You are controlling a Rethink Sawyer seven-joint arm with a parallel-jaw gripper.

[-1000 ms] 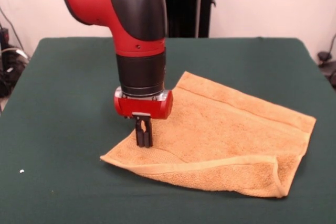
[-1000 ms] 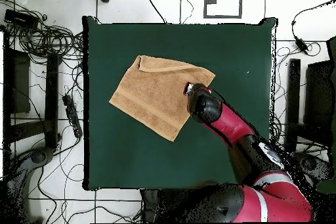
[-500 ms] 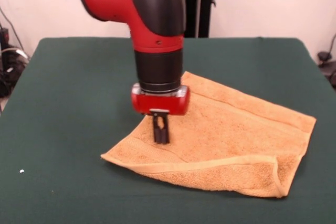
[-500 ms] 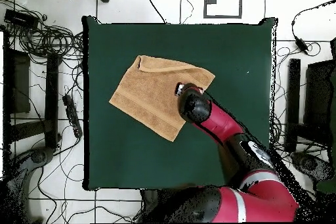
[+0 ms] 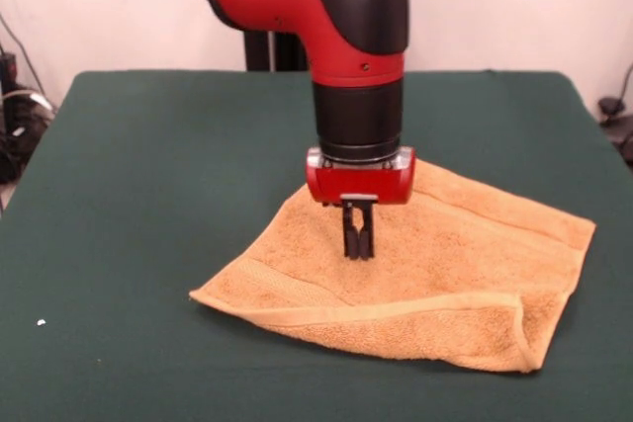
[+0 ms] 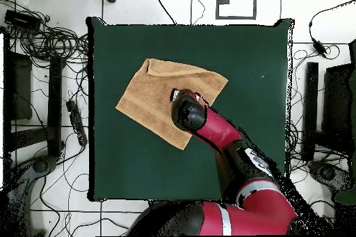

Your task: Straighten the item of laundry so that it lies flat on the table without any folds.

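The golden-orange towel lies on the dark green table, right of centre in the front view. Its near long edge is folded over, with a raised hem and a doubled flap at the near right corner. My gripper points straight down over the towel's middle, fingers together, tips at or just above the cloth with nothing between them. In the overhead view the towel lies skewed on the table, a fold along its top edge, and the arm's wrist hides the gripper.
Cables and equipment lie on the floor left of the table. A small white speck sits on the felt at the near left. The black pedestal stands behind the table.
The arm has moved steadily to the right in the front view, from the towel's left corner to over its middle. The gripper stayed shut. The towel has not moved.
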